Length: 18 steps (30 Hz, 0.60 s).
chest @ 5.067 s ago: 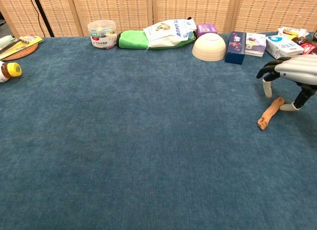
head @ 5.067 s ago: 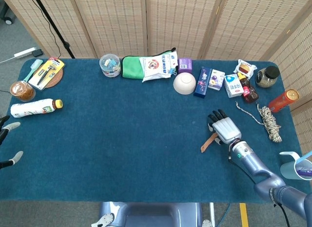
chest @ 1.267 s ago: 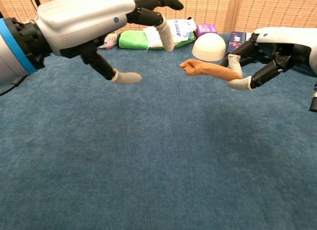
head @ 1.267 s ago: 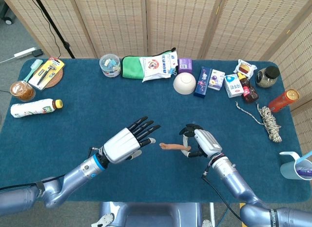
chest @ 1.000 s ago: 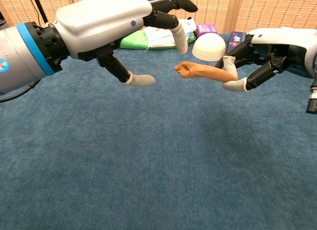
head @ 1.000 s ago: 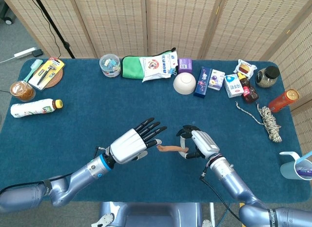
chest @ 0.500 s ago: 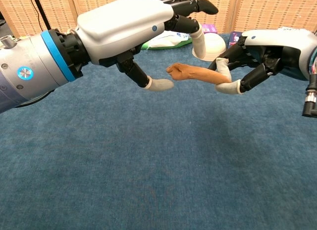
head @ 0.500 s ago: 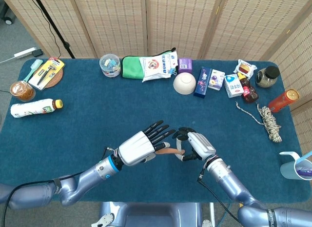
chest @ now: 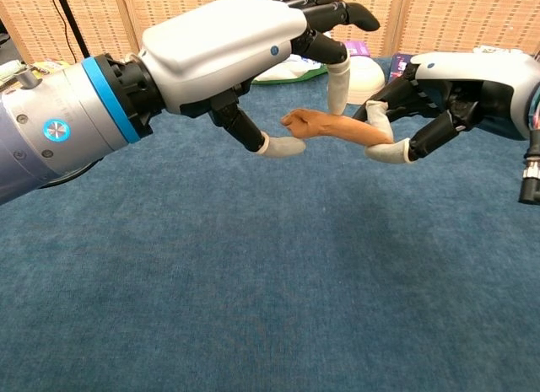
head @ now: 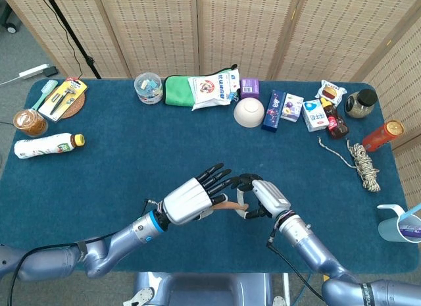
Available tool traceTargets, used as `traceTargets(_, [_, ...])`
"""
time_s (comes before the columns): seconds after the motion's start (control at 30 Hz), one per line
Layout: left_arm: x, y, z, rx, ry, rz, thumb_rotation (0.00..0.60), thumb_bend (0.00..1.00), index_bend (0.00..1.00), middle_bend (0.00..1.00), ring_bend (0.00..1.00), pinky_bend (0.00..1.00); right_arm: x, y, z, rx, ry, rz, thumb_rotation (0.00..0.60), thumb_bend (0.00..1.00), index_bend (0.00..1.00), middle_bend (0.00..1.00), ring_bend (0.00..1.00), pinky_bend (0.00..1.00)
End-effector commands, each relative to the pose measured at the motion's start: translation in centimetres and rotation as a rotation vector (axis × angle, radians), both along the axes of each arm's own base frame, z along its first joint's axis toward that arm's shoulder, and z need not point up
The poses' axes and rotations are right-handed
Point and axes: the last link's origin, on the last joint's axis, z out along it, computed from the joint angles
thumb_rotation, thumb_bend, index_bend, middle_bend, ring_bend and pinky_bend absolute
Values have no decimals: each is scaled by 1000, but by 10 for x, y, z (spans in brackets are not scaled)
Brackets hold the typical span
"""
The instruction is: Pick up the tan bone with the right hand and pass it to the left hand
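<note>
Head view: slim tan rubbery bone (head: 231,204) above the blue cloth surface (head: 131,154), long axis left-right, pinched by the right hand (head: 262,197).

Chest view: knobbed end points at the left hand (chest: 245,46), fingers spread, thumb tip touching the bone.

We see a tan bone (chest: 337,127) between two hands with white shells, black fingers and pale tips: the left hand (chest: 245,46), with a blue ring at the wrist, and the right hand (chest: 456,80). The table (head: 131,141) wears dark blue cloth. Along its far edge lie a green pouch (head: 176,90) and a white bowl (head: 248,112); at its right edge stands a red can (head: 381,135).
</note>
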Motion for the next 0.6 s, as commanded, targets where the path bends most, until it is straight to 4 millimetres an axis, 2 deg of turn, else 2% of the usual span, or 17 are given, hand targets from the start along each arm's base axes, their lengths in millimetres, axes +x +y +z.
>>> traceTargets(0.03, [1,0,-1,0,-4,-1,600,228,477,101,8,0,0,1,0,7,-2,0,600,505,687,300,143,94])
traceTargets(0.6, [10,0,-6,1,-50,10,600,268,604,163,61,0,-2,4,1,19,-5,4,600,507,689,302,150,106])
